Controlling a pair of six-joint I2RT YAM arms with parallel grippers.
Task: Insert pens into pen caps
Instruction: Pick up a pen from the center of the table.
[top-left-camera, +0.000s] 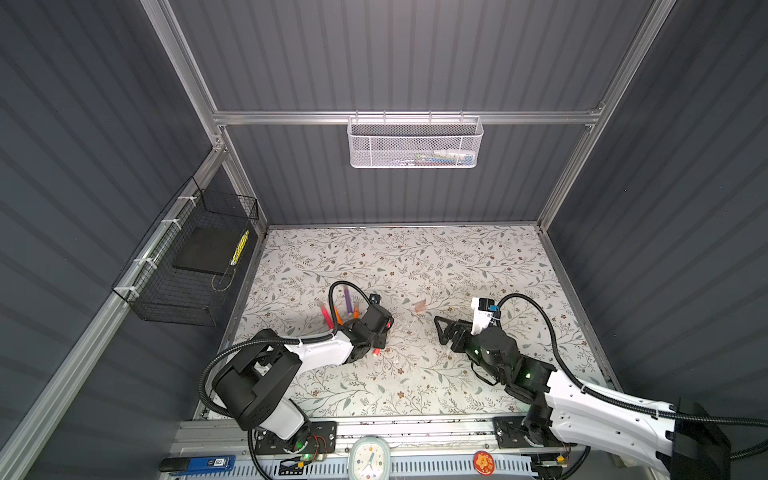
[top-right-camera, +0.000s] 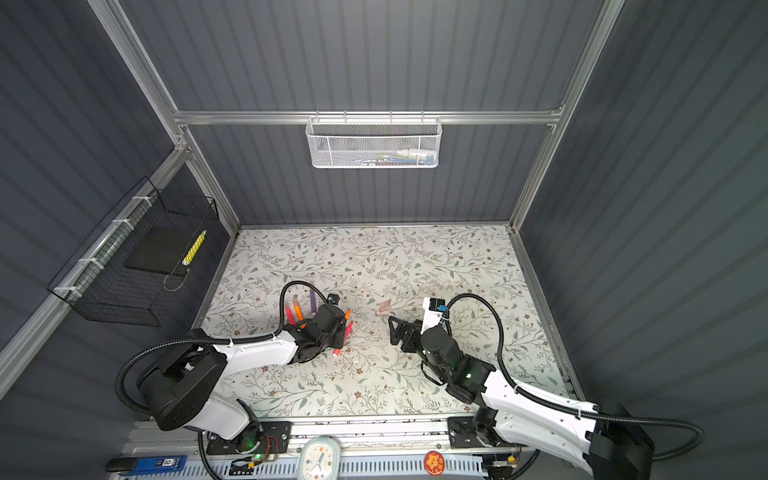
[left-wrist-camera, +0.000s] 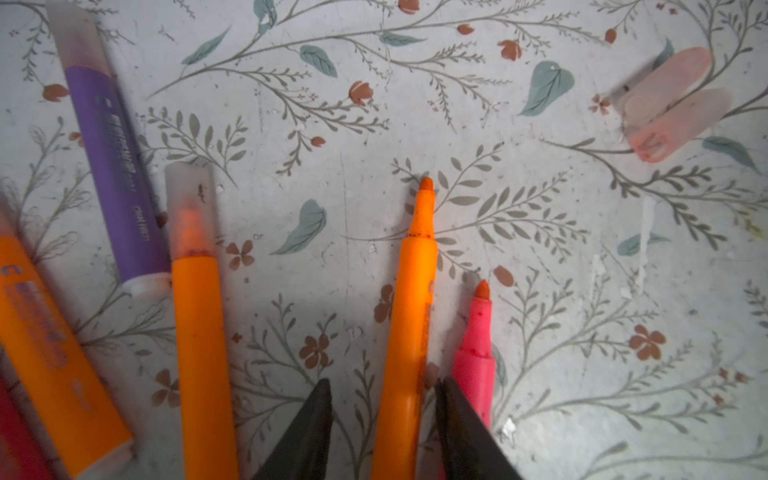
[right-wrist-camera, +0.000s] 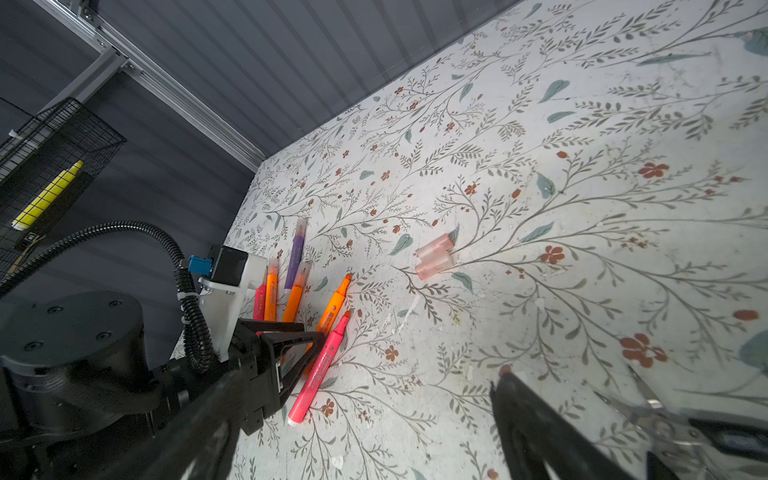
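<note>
Pens (right-wrist-camera: 293, 303) are gathered left of centre on the table (right-wrist-camera: 582, 124). An uncapped orange pen (left-wrist-camera: 411, 311) is straddled by the left gripper (left-wrist-camera: 383, 380), whose jaws are held apart with a gap seen on one side. An uncapped pink pen (left-wrist-camera: 476, 345) is laid just beside it, on the right side. Four others, a capped purple pen (left-wrist-camera: 116, 166) among them, are fanned further left. Two loose caps (left-wrist-camera: 673, 99) are laid touching, between the grippers and slightly farther. The right gripper (top-left-camera: 441, 331) is spread wide and empty.
</note>
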